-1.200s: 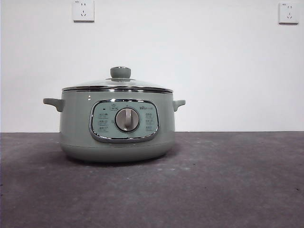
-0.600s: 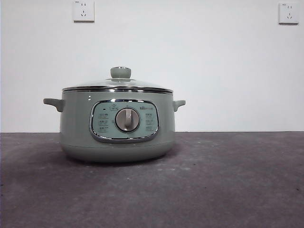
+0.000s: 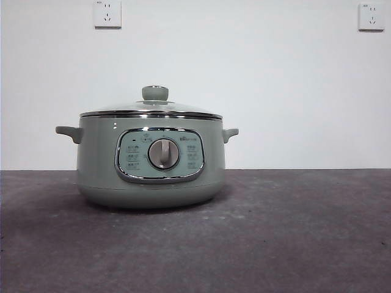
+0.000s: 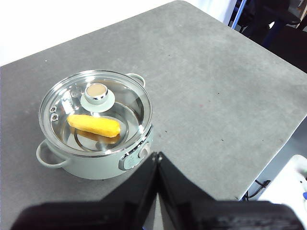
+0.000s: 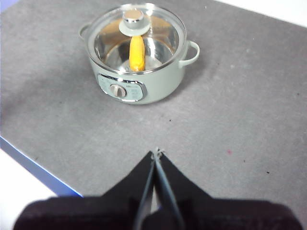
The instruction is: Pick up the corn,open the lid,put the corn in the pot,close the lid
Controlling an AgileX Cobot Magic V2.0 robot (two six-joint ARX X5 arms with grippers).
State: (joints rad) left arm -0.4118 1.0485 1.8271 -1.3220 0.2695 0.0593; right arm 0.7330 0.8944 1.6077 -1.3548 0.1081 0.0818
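The sage-green pot (image 3: pixel 151 160) stands on the grey table, left of centre in the front view, with its dial facing the camera. The glass lid (image 3: pixel 153 108) sits closed on the pot, knob on top. The yellow corn (image 4: pixel 93 124) lies inside the pot under the lid; it also shows in the right wrist view (image 5: pixel 137 52). My left gripper (image 4: pixel 157 155) is shut and empty, raised well clear of the pot (image 4: pixel 96 139). My right gripper (image 5: pixel 156 153) is shut and empty, raised and away from the pot (image 5: pixel 139 57). Neither gripper shows in the front view.
The grey table (image 3: pixel 293 232) stretches wide to the right of the pot. Two wall sockets (image 3: pixel 107 13) sit high on the white wall. The table's front edge (image 5: pixel 38 167) shows in the right wrist view.
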